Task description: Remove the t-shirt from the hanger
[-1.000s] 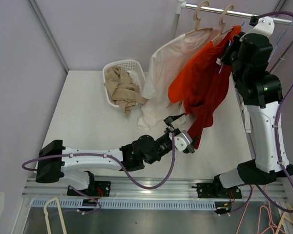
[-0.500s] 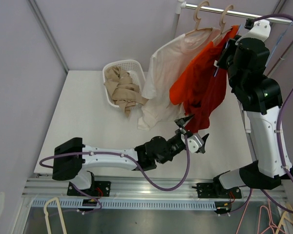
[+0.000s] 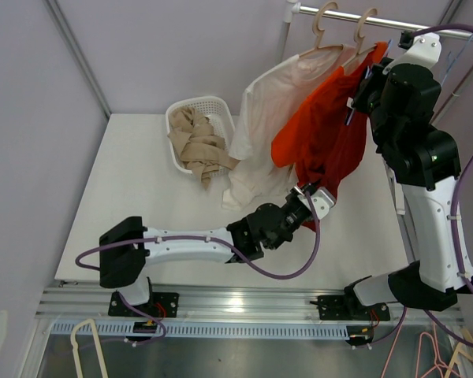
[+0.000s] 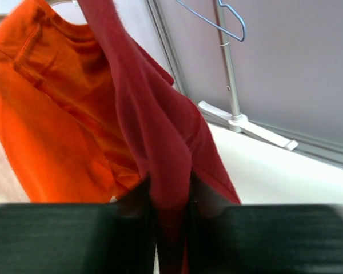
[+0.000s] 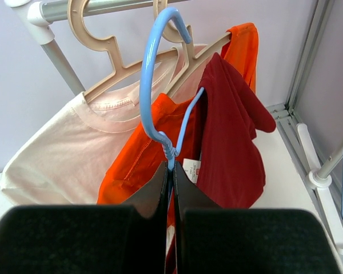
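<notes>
Dark-red t-shirt (image 3: 340, 150) hangs at the table's two o'clock corner. It is draped on a blue hanger (image 5: 153, 85) and sags toward the tabletop. The right gripper (image 5: 171, 171) is raised at that same corner, its jaws clenched on the hanger's twisted wire neck just under the hook. The hook rises in front of the rail (image 5: 97, 7); whether it rests on the rail cannot be told.

The left gripper (image 3: 314, 198) reaches from seven o'clock across the table (image 3: 142, 205) to the shirt's lowest fold. Its jaws are clamped on a bunched strip of the red cloth, which rises from between the fingers in a narrow band in the left wrist view.

At nine o'clock of the red shirt and touching it, an orange t-shirt (image 3: 303, 122) hangs from the rail. Beyond that is a cream t-shirt (image 3: 264, 110), whose hem reaches down to the table. Both are on beige hangers (image 5: 106, 43). A white basket (image 3: 197, 101) stands at eleven o'clock of the table, and the crumpled tan cloth (image 3: 195, 142) in it spills over the rim toward the cream shirt.
</notes>
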